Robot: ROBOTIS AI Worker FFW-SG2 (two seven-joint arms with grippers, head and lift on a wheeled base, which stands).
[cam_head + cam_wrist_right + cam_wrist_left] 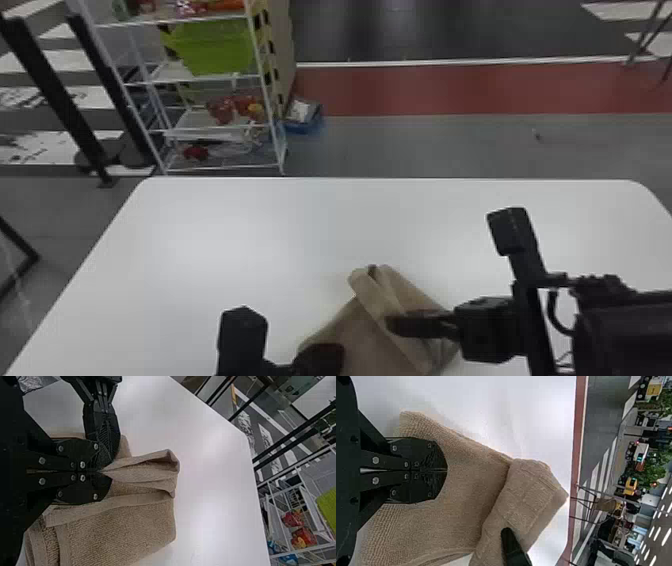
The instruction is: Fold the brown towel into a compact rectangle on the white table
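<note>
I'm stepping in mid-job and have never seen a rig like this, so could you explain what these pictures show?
It's a robot whose black arms each end in a two-fingered pincer. The head view looks forward and down from its head; each wrist view comes from a camera on that wrist and is turned on its side.

On the white table lies the brown towel, partly folded, with one part doubled over the rest. The right pincer is shut on a raised fold of it. The left pincer is shut over the towel's flatter part; I can't tell whether it touches. Beyond the table stands a white rack.
</note>
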